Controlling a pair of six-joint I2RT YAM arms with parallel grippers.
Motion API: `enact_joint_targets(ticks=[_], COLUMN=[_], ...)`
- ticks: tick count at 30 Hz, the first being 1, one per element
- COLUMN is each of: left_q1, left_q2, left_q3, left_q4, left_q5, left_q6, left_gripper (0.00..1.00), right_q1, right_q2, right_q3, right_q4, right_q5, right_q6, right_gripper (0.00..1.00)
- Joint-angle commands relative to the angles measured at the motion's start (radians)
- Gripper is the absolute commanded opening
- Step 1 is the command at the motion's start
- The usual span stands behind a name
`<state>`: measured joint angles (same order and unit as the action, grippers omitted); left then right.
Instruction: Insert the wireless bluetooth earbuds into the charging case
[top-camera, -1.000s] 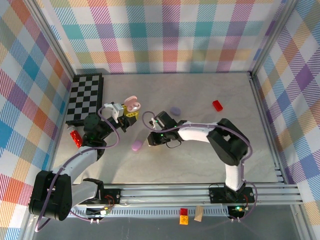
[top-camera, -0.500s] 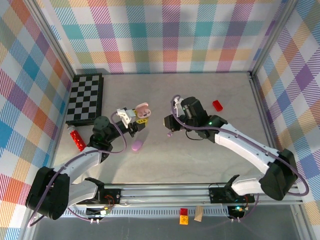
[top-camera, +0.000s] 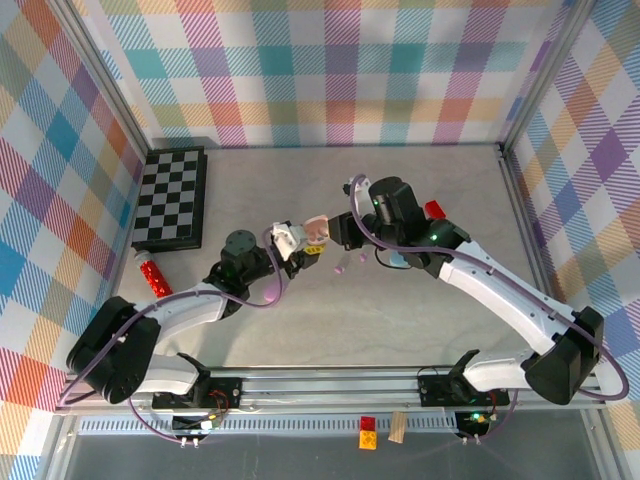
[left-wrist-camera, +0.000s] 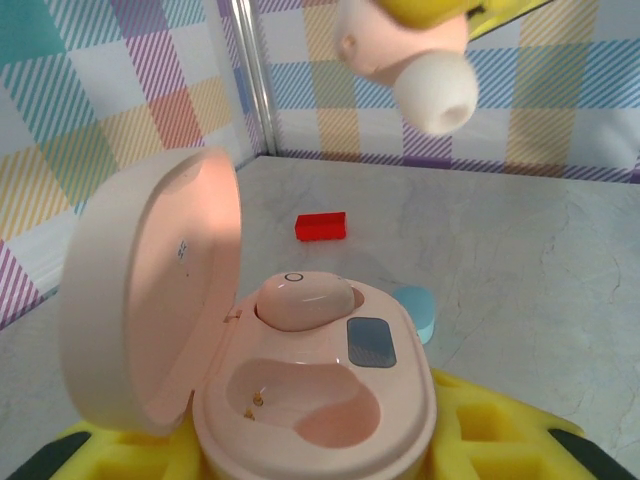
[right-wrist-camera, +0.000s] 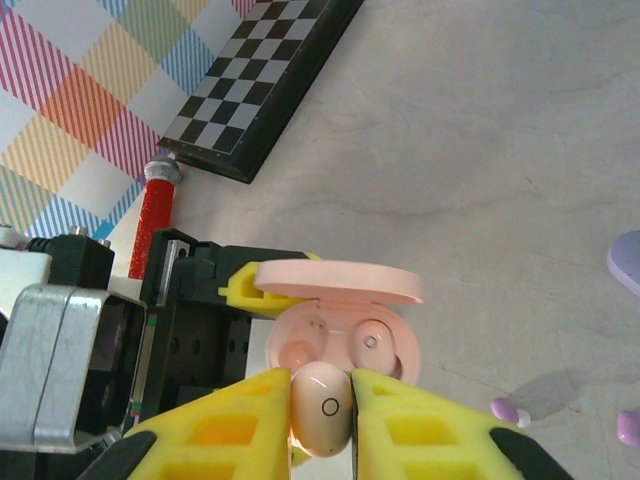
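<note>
While the left gripper (top-camera: 303, 243) clamps its yellow pads on the flanks of the pink charging case (left-wrist-camera: 320, 400) and holds it off the table near the middle, the step in hand looks like the second insertion.

The case is a glossy pebble. Its lid (left-wrist-camera: 150, 300) is swung up at nine o'clock in the left wrist view. A seated earbud (left-wrist-camera: 303, 300) fills the pocket at twelve o'clock, and the empty socket (left-wrist-camera: 300, 395) lies at six.

From the three o'clock side in the overhead view comes the right gripper (right-wrist-camera: 322, 425). Its jaws are nearly closed, pinching a pink earbud (right-wrist-camera: 322, 395) between yellow pads. This earbud hangs just above the case, apart from it, with its rounded tip facing down.

I judge that the next move calls for a short, straight descent. The earbud must be turned so its tip meets the vacant socket, with no release until it sits. The left grip must stay steady.

Two lilac earbuds (right-wrist-camera: 508, 410) lie loose at four o'clock of the case in the right wrist view. A red block (top-camera: 435, 210) lies at two o'clock overhead.
</note>
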<state>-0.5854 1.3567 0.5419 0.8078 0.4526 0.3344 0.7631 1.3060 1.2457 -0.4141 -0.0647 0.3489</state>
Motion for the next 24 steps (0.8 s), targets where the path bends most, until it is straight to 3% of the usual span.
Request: enact_joint_targets(ticks=[1, 24], left_q1=[-0.028, -0.073], left_q2=[0.028, 0.078], left_q3=[0.039, 0.084], left_q4=[0.057, 0.069], left_q5=[-0.038, -0.032], left_q6=[0.025, 0.023], left_gripper=[0.32, 0.32], right_q1=[0.007, 0.007], right_q2=[0.023, 0.092], right_q3=[0.025, 0.006], right_q4=[-0.01, -0.011], right_q5=[-0.017, 0.038], right_q6=[-0.023, -0.04], right_gripper=[0.19, 0.19])
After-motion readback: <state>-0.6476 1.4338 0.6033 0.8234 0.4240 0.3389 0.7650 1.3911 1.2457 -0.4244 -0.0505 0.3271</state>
